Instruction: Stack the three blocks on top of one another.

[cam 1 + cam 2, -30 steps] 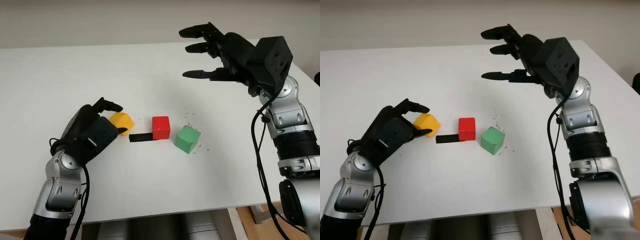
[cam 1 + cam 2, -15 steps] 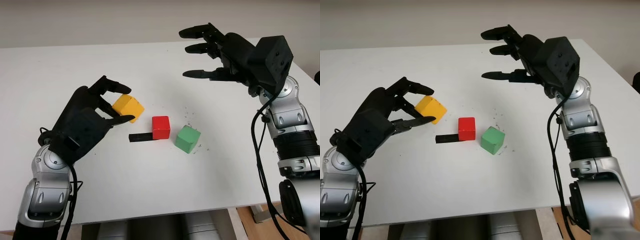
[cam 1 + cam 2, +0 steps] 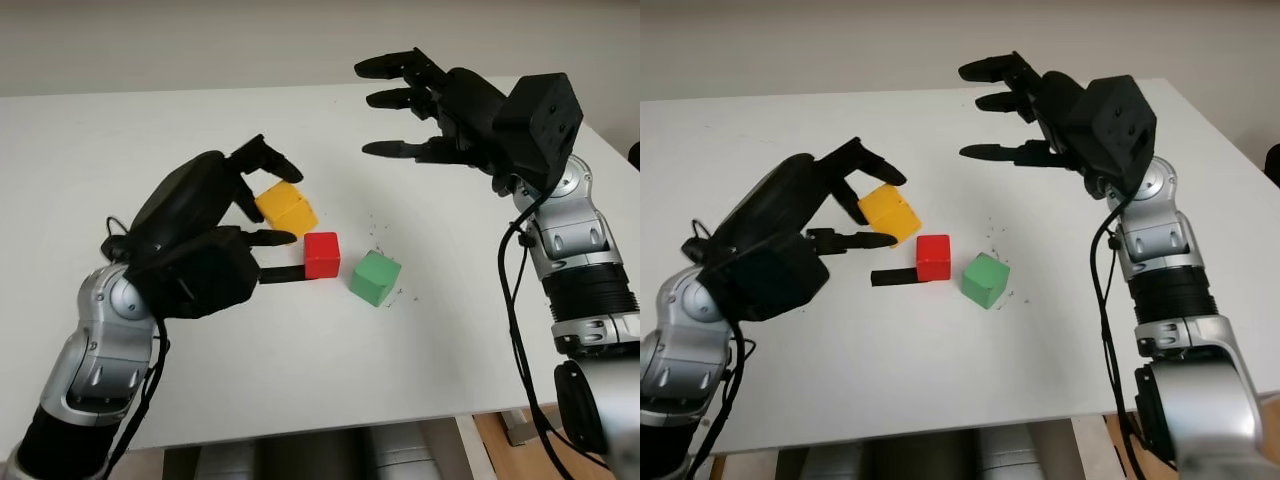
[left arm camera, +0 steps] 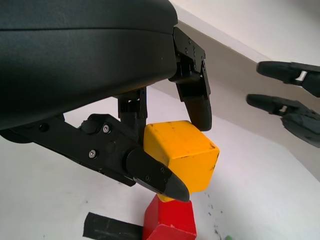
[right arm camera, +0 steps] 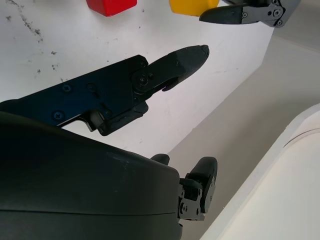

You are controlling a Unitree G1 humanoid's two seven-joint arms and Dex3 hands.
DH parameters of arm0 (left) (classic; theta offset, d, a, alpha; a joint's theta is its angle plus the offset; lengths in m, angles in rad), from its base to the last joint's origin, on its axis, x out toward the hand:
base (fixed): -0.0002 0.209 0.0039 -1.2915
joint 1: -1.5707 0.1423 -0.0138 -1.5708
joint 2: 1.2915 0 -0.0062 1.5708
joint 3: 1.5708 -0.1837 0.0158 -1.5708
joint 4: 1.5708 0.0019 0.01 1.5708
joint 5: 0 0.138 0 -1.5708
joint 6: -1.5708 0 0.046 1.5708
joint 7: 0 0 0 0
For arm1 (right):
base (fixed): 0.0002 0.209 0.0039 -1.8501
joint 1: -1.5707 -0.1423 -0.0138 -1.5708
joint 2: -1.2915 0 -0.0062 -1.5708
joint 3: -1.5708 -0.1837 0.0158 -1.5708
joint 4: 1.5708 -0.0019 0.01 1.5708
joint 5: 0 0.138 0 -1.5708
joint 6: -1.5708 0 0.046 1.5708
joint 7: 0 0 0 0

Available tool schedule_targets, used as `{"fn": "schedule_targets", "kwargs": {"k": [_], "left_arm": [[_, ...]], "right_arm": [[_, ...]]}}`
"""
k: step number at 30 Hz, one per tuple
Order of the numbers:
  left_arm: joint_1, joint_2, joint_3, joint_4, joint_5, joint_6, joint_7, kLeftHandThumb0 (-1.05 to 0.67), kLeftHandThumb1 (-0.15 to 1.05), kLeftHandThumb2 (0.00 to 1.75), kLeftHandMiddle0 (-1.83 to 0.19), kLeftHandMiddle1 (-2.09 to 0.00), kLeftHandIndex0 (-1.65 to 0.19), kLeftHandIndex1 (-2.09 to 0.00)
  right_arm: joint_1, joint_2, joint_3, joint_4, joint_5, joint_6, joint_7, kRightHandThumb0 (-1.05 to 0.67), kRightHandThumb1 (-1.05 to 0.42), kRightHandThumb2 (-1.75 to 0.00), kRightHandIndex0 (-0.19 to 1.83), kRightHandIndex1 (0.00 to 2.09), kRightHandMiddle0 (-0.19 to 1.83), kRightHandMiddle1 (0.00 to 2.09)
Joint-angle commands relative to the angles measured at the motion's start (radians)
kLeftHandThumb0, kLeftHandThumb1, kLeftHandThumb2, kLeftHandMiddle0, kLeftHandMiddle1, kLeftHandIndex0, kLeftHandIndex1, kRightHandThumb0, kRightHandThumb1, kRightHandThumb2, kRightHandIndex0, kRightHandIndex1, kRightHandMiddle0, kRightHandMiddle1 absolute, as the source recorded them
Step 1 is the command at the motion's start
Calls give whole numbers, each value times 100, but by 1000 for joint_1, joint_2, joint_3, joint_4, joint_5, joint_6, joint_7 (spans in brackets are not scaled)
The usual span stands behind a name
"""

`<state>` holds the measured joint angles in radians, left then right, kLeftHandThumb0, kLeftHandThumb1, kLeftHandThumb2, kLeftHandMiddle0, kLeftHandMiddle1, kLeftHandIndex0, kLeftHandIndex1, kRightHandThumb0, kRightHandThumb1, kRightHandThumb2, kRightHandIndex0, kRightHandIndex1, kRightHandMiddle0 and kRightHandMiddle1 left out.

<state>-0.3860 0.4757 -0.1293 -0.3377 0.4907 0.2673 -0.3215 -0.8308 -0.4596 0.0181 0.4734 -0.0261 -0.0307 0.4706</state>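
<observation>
My left hand (image 3: 268,200) holds the yellow block (image 3: 286,209) in the air, fingers pinching it from both sides, just left of and above the red block (image 3: 322,254). In the left wrist view the yellow block (image 4: 182,152) hangs over the red block (image 4: 170,224). The red block sits on the white table (image 3: 150,140) with the green block (image 3: 376,277) tilted just to its right. My right hand (image 3: 420,110) hovers open high over the back right of the table.
A short strip of black tape (image 3: 281,274) lies on the table against the red block's left side. Small dark specks are scattered around the green block. The table's front edge runs close to my arms.
My left hand has lifted the yellow block off the table and carried it right, toward the red block. The right hand has barely moved.
</observation>
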Motion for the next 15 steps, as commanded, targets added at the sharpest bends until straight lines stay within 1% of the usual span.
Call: {"fn": "schedule_targets", "kwargs": {"k": [1,6,10,12,15], "left_arm": [[-46,15,-18,33,13,-32,-6,-8,93,5,-57,-153,-38,-136],[-98,25,-43,115,25,-88,-29,-10,92,5,-64,-147,-41,-131],[-136,37,-46,180,7,-143,-52,-10,94,6,-60,-150,-39,-129],[-154,41,-49,215,8,-174,-51,-10,93,5,-61,-151,-39,-130],[-173,44,-54,256,15,-210,-47,-10,93,5,-57,-153,-38,-128]], "right_arm": [[0,6,-13,-9,9,4,-5,-56,-92,-6,-8,77,-14,90],[3,11,-16,-13,16,13,-5,-54,-91,-5,-9,78,-14,89],[5,12,-20,-8,21,4,-2,-55,-91,-5,-10,81,-16,94],[7,10,-21,-10,17,2,-5,-59,-91,-5,-9,83,-16,94],[12,6,-23,-22,15,12,-7,-62,-92,-6,-8,82,-14,91]]}}
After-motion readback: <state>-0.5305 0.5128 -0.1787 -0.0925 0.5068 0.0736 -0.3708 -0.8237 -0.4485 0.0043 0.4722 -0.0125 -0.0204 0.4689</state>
